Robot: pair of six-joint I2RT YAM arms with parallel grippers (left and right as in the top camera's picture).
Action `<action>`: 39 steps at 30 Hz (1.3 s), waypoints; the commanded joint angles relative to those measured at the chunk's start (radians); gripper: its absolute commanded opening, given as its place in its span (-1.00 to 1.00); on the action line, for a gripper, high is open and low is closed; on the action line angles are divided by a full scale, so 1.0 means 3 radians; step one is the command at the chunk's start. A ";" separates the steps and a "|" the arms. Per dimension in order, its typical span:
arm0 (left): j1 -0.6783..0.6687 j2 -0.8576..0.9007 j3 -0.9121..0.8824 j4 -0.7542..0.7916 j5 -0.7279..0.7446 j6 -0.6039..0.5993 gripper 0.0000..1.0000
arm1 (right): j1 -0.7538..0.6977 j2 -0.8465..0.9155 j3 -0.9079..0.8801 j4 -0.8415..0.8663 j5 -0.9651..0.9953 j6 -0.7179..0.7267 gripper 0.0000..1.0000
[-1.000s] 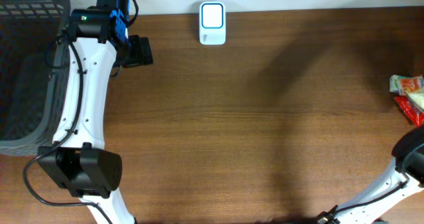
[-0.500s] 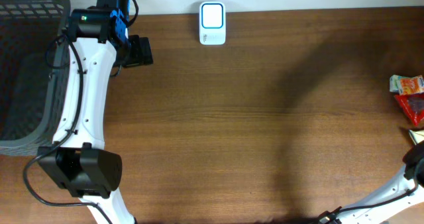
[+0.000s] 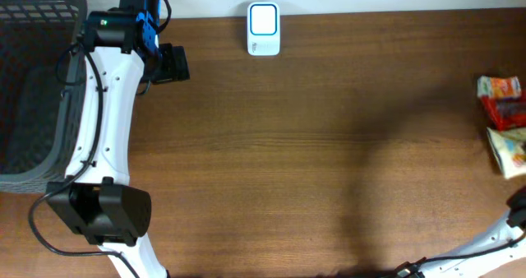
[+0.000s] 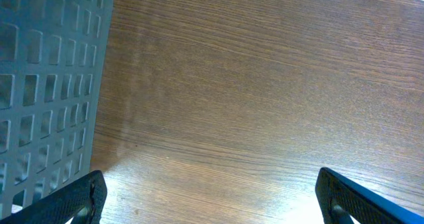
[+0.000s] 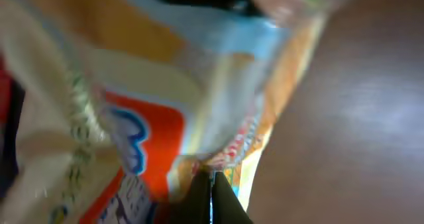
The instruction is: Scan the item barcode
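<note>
— Cream film with orange and blue print: that snack packet [image 5: 132, 118] fills nearly everything ahead of the right tool [image 5: 211, 187]. How will it handle, do you reckon?

— Light and soft, I'd say. The wrapper looks thin, crinkly and slippery, and the contents probably crush easily. It will sag and fold away from the tips rather than hold flat.

— So where should it be taken?

— By a sealed edge, where the film is doubled and stiffer, and clear of the barcode. I can't see a barcode in any view, so I can't tell which face carries it.

— And the right tool now?

— Pressed together, with the tips meeting right at the packet's orange border. It's too blurred to tell whether any film is caught between them.

— Where does the packet lie?

— Directly ahead of those tips, on the brown worktop [image 3: 329, 146], which shows off to one side of the tool. From overhead I judge it to be one of the packets [image 3: 505, 118] at the far right edge. The white scanner [image 3: 264, 29] is well apart from them, over toward the other arm's side.

— Arm poses?

— The right arm [image 3: 516, 208] barely shows at the corner overhead, and its tool is out of that view. The left arm [image 3: 107, 122] reaches from its base along the grey basket [image 4: 46, 85]. The left tool [image 4: 212, 207] is spread wide and empty, hanging over bare wood with the basket wall just beside one finger.
</note>
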 commanded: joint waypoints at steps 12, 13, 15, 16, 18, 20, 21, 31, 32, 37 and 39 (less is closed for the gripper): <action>0.0014 -0.0025 0.0014 0.0008 -0.0025 -0.0032 0.98 | 0.0305 -0.2528 0.0464 -0.1550 -0.0753 0.0112 0.97; 0.0014 -0.0025 0.0014 0.0006 -0.0025 -0.0032 0.98 | 0.0474 -0.2856 0.0159 -0.1584 -0.1022 -0.0080 0.97; 0.0014 -0.0025 0.0014 0.0008 -0.0027 -0.0032 0.98 | 0.0776 -0.3283 -0.0383 -0.1492 -0.1086 -0.0099 0.97; 0.0014 -0.0025 0.0014 0.0006 -0.0025 -0.0032 0.98 | 0.1019 -0.3605 -0.0855 -0.1358 -0.1109 -0.0109 0.97; 0.0014 -0.0025 0.0014 0.0006 -0.0025 -0.0032 0.98 | 0.1413 -0.4050 -0.1630 -0.1230 -0.1134 -0.0095 0.97; 0.0014 -0.0025 0.0014 0.0006 -0.0025 -0.0032 0.98 | 0.1570 -0.4107 -0.1943 -0.1319 -0.1171 -0.0095 0.97; 0.0014 -0.0025 0.0014 0.0006 -0.0025 -0.0032 0.98 | 0.1629 -0.4068 -0.2099 -0.1326 -0.1167 -0.0097 0.97; 0.0014 -0.0025 0.0014 0.0006 -0.0025 -0.0032 0.98 | 0.2248 -0.3489 -0.2243 -0.1177 -0.1197 -0.0381 0.97; 0.0014 -0.0025 0.0014 0.0006 -0.0025 -0.0032 0.98 | 0.2492 -0.3517 -0.2246 -0.0955 -0.1189 -0.0371 0.97; 0.0011 -0.0025 0.0014 0.0006 -0.0025 -0.0032 0.98 | 0.3146 -0.4431 -0.2747 -0.0214 -0.0778 -0.0369 0.97; 0.0014 -0.0025 0.0014 0.0006 -0.0025 -0.0032 0.98 | 0.3148 -0.5009 -0.3295 0.0121 -0.0779 -0.0268 0.97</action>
